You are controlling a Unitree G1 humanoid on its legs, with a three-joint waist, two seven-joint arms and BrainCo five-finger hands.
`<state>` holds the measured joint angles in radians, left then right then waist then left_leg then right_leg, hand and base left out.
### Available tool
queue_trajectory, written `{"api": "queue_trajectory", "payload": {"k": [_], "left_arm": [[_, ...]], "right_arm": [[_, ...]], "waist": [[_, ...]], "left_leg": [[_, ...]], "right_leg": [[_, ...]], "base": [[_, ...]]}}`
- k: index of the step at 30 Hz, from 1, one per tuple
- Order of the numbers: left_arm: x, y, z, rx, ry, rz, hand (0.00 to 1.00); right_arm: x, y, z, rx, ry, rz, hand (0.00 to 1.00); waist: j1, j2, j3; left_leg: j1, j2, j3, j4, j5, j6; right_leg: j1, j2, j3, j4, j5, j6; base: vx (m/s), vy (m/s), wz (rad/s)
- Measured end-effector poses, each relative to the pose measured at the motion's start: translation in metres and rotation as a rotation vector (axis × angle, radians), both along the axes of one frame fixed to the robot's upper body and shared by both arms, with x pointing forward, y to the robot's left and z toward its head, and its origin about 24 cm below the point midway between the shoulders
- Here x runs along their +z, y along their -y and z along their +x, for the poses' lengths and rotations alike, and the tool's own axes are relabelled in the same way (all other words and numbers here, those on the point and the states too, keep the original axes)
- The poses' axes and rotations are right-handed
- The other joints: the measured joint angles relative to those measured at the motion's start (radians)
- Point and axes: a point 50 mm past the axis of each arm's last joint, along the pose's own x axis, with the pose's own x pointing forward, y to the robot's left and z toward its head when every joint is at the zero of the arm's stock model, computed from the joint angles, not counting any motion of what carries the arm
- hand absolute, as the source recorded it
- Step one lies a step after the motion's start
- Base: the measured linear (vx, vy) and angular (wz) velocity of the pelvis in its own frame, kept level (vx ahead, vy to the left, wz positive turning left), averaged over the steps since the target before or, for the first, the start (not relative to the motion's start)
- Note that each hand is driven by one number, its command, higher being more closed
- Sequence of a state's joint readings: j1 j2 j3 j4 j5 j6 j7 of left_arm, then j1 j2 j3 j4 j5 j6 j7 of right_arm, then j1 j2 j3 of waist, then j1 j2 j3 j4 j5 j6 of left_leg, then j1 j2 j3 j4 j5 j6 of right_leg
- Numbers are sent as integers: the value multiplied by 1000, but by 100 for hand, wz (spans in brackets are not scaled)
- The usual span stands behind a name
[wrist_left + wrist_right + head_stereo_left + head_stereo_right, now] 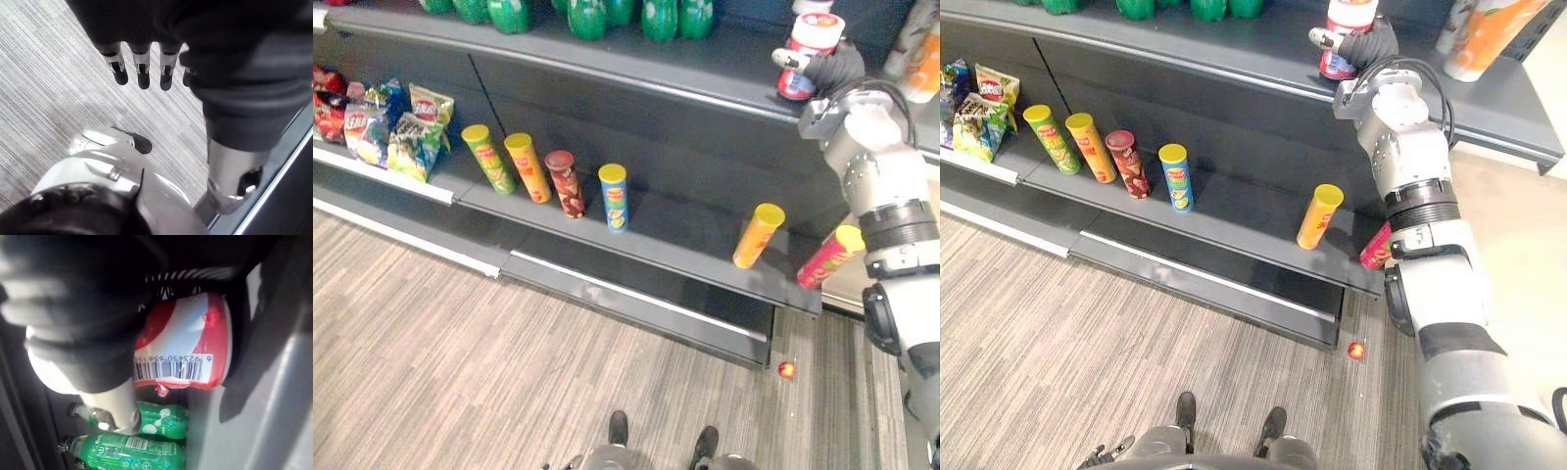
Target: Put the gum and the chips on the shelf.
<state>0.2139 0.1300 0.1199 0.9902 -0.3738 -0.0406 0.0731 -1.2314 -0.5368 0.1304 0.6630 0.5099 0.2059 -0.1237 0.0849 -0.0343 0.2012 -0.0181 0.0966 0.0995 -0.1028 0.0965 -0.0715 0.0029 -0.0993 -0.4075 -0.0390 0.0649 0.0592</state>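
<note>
Gum tub (813, 39) on shelf (705, 73), right hand (842, 67) fingers (787, 59) around it.

You have the gum tub (808, 44), red and white, upright in the right hand's (834, 69) curled fingers, at the upper shelf (705, 59). Well below that hand, a pink chips can (829, 257) leans on the lower shelf (685, 230).
</note>
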Motion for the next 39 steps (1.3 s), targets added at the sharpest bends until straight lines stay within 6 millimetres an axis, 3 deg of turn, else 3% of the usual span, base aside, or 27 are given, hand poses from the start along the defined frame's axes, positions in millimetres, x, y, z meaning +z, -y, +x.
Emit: {"api": "queue_trajectory", "payload": {"k": [15, 16, 28, 39], "left_arm": [[2, 3, 15, -29, 38, -1, 0], [2, 3, 15, -30, 38, 0, 0], [3, 3, 18, -36, 40, 7, 0], [4, 2, 22, -51, 48, 12, 0]], "right_arm": [[18, -3, -2, -6, 69, -20, 100], [17, -3, -2, -7, 69, -22, 0], [19, -7, -3, 28, 97, -46, 0], [9, -9, -1, 39, 79, -65, 0]], "waist": [[5, 15, 46], [5, 15, 46], [5, 14, 47], [3, 8, 44]], "left_leg": [[2, 1, 5, 0, -4, -5], [2, 1, 6, 0, -4, -5], [7, 3, 36, 0, -4, -2], [31, 7, 61, 0, -6, -2]], "right_leg": [[-3, -1, 7, 7, -1, 0], [-3, -1, 8, 7, -1, 0], [-13, 0, 35, 7, 0, -1], [0, 5, 59, 0, 0, 0]], "base": [[12, -1, 0], [0, 0, 0], [23, -3, -6], [15, -4, -6]]}}
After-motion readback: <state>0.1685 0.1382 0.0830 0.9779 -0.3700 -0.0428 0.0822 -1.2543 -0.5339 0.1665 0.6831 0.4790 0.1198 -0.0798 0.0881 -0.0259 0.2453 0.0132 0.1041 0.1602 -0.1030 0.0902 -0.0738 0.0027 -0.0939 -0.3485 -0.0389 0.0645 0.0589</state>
